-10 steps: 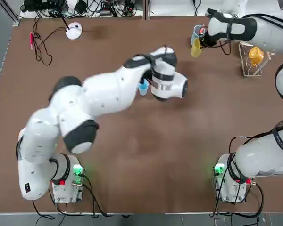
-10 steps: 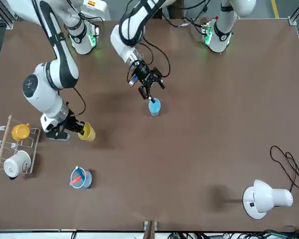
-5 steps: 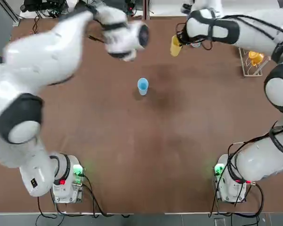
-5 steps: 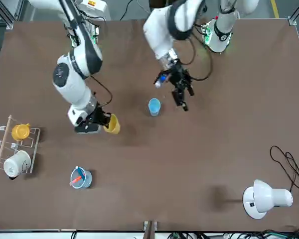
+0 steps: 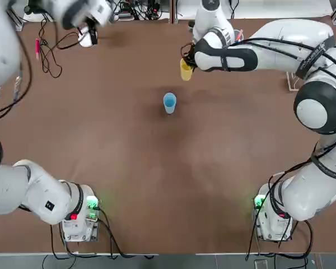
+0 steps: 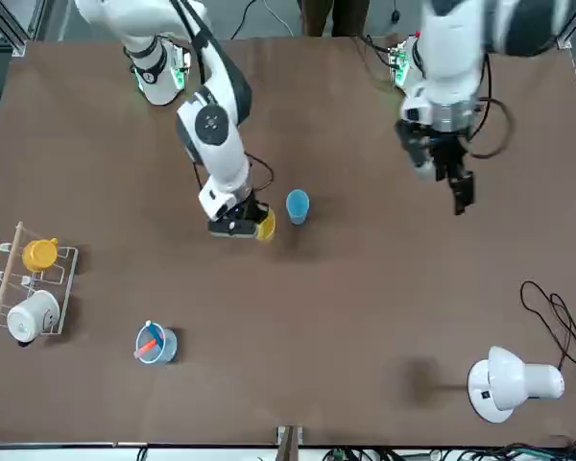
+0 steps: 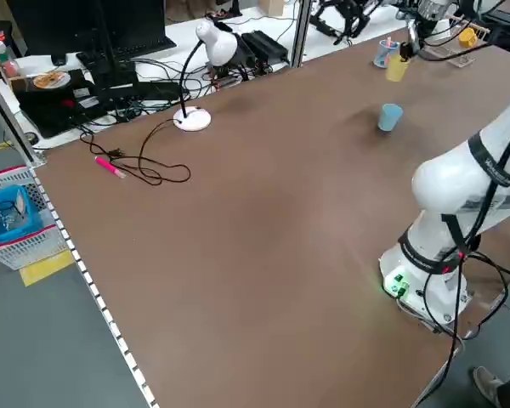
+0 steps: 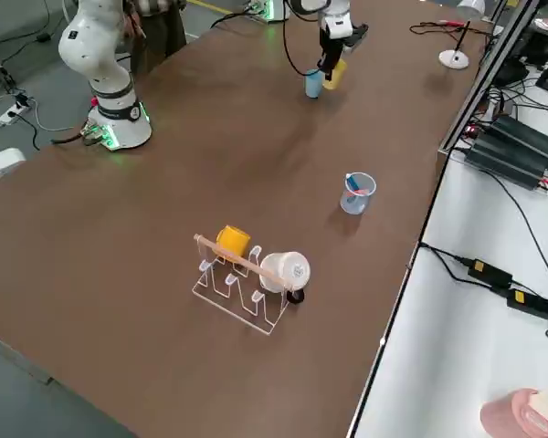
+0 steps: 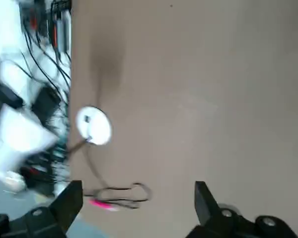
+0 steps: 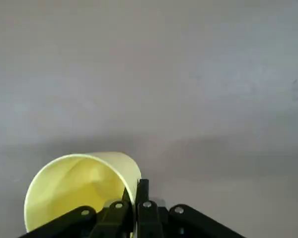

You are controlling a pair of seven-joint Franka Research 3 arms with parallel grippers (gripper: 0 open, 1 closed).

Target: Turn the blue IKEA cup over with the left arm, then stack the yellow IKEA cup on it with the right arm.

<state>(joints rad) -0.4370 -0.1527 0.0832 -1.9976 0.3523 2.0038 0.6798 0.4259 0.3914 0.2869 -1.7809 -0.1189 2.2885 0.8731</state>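
Rim pinched in your right gripper (image 10: 135, 191), the tapered yellow plastic cup (image 10: 120, 165) tilts near the small blue plastic cup (image 6: 298, 207), presumably for nesting; your left gripper (image 9: 138, 186), spread wide, leaves room well apart.

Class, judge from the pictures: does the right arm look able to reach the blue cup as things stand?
Probably yes: the right pincer hovers beside the blue cup, with nothing visible between. However, it already grips the yellow cup, so it likely couldn't grasp the blue one too.

The top view cuts off the left arm (image 5: 42, 193)
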